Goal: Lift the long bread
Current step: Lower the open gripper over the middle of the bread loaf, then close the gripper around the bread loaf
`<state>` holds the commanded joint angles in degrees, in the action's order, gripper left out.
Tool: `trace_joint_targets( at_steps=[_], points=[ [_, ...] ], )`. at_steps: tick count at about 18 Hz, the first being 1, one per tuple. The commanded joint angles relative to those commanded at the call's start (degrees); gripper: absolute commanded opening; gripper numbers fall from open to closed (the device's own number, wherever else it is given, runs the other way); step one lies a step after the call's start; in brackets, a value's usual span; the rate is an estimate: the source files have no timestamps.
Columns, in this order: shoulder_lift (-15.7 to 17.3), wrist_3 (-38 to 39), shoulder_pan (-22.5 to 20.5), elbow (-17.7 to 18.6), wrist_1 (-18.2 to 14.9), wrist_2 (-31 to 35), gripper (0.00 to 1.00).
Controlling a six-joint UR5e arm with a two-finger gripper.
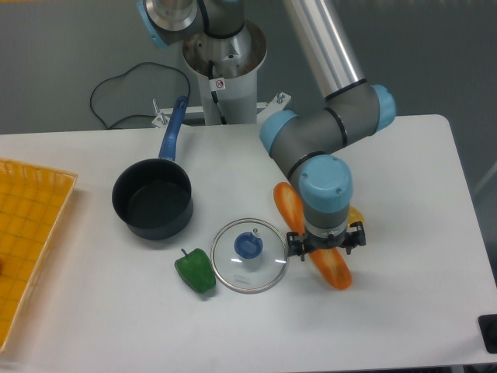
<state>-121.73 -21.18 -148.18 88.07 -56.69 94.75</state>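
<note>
The long bread [335, 271] lies slantwise on the white table, right of the glass lid. Its orange-brown upper end [287, 202] and lower end show, while the arm's wrist covers its middle. My gripper [326, 242] hangs straight over that middle part, open, with one black finger [294, 243] showing on each side of the loaf. Whether the fingers touch the bread cannot be made out.
A glass lid [249, 255] with a blue knob lies left of the bread, and a green pepper [196, 270] beside it. A dark pot [153, 199] with a blue handle stands further left. An orange tray [27, 233] is at the left edge. A yellow pepper [356, 216] peeks out behind the wrist.
</note>
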Motion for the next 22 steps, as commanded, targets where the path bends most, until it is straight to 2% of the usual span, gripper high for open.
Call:
trace_joint_targets(
  at_steps=[7,19,22],
  points=[
    [-2.55,1.32,-0.62,-0.53,0.00,-0.17,1.00],
    [-4.13,1.76,-0.09,-1.50,-0.09,-0.09,1.00],
    [-4.13,1.41,0.00,-1.23,0.00,-0.09,0.97]
  ],
)
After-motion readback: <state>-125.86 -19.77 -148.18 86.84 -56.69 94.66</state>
